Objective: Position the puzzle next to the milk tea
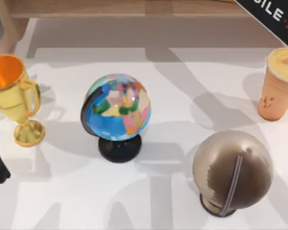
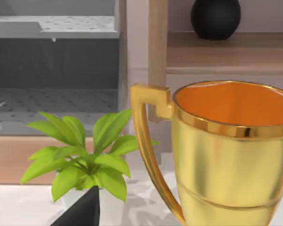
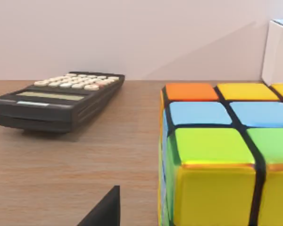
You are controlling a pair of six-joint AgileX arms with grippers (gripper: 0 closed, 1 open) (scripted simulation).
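One sign could be read. White letters "ILE" and part of a red "X" stood on a black arm [image 1: 273, 19], up in the corner above the orange milk tea cup [image 1: 280, 84]. The first letters were cut off by the edge. The cup had small dark marks on its side, too small to read. The calculator [image 3: 56, 101] had pale keys, but their marks were too small to read.

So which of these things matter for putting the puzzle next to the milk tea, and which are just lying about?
Job in hand:
- small multicoloured twisty cube puzzle, on a wooden surface
- orange milk tea cup, right side of the table

Lying about:
- gold trophy
- multicoloured globe on black stand
- brown globe
- black calculator
- green potted plant
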